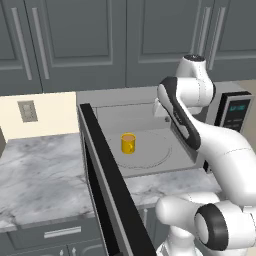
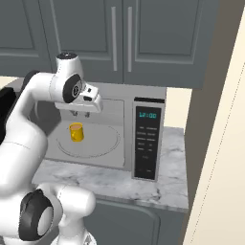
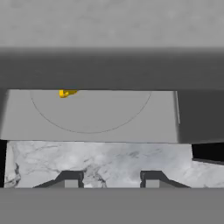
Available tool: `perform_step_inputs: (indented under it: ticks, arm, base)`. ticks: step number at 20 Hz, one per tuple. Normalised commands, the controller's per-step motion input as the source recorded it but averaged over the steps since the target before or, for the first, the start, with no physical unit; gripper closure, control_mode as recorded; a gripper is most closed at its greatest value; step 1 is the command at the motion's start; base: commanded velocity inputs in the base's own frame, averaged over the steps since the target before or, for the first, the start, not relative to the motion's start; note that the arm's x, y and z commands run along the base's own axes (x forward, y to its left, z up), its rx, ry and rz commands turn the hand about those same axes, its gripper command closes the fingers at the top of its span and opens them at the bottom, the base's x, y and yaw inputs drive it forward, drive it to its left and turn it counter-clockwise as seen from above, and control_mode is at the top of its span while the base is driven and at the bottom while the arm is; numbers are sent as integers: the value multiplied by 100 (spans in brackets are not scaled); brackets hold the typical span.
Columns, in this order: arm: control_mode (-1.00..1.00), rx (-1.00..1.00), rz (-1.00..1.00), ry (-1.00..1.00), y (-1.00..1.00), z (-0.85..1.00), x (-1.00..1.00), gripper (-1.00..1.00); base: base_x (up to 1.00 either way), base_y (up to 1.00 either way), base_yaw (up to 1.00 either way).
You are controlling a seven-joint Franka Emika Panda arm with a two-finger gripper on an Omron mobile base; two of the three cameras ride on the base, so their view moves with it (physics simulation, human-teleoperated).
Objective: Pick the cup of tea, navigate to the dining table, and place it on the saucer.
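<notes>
Gripper [image 3: 105,179] spread empty, one cup of tea [image 1: 128,143], one microwave [image 2: 148,143]

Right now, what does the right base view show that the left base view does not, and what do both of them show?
Right base view alone: the microwave's whole control panel with its clock.

Left base view alone: the microwave's open door seen edge-on, and a wall socket over the marble counter.

Both: the yellow cup of tea standing on the turntable inside the microwave, below grey cabinets.
</notes>
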Motion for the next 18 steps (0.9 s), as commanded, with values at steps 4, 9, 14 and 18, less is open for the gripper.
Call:
perform_step_inputs:
  ticks: [4,9,14,18]
  arm:
    - [-100,0,0,-3,0,-4,-26,-100]
    - [-100,3,0,-8,0,-24,-85,-100]
    - [-100,13,3,-17,2,-42,-75,-100]
    - [-100,18,12,-8,14,-68,-6,-100]
  base:
    - [0,0,0]
    - [0,0,0]
    - [0,0,0]
    - [0,0,0]
